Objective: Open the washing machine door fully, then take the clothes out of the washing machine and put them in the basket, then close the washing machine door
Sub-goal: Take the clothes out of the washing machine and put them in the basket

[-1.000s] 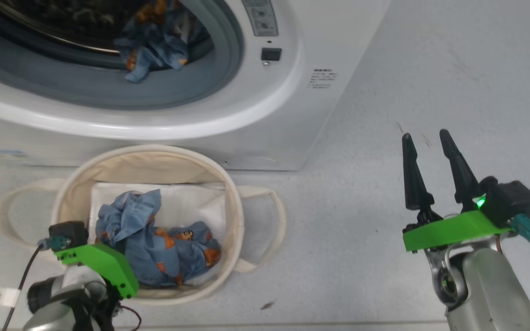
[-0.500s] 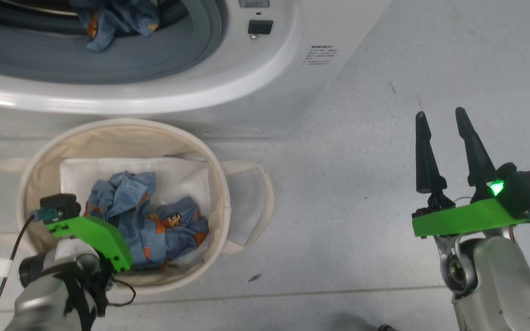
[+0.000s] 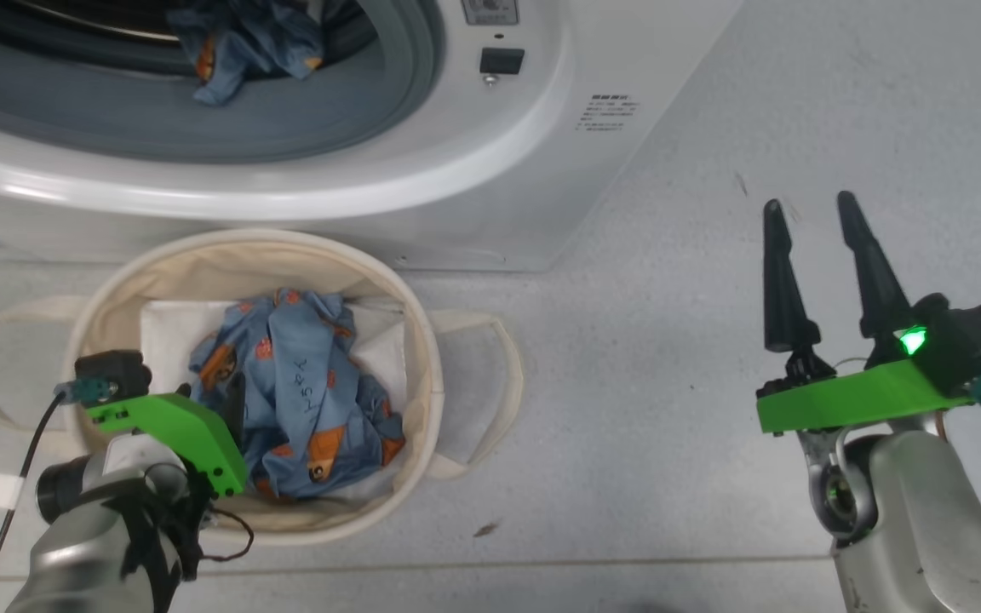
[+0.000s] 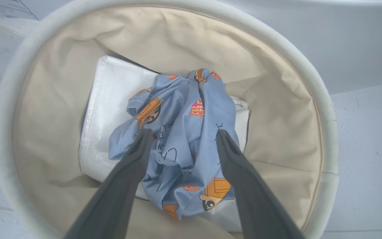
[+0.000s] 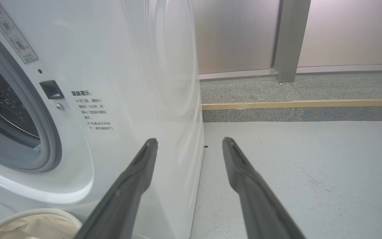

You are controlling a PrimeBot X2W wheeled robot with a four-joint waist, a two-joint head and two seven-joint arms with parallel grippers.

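The left pincer (image 4: 182,134) hangs down inside the basket (image 4: 323,109), fingers spread wide. A crumpled blue bear-print garment (image 4: 191,156) bulges up between them. The fingers flank the cloth rather than squeeze it, so I'd say this pincer holds nothing. Under the garment lies the white liner sheet (image 4: 111,99).

Ahead of that pincer, beyond the basket's far rim, another blue piece (image 3: 243,42) lies in the washing machine (image 3: 559,170), spilling onto the grey rubber ring (image 3: 329,128) of the drum mouth. The right pincer (image 3: 810,209) hovers over the floor (image 3: 669,383), well off to the side, fingers parted and empty.

The clothes look light, limp and thin, with nothing to break. A firm pinch on a bunched ridge near the middle should lift a whole piece. Taken by a loose corner, it would sag and trail, and could drag on the rubber ring or slip from those narrow fingers.
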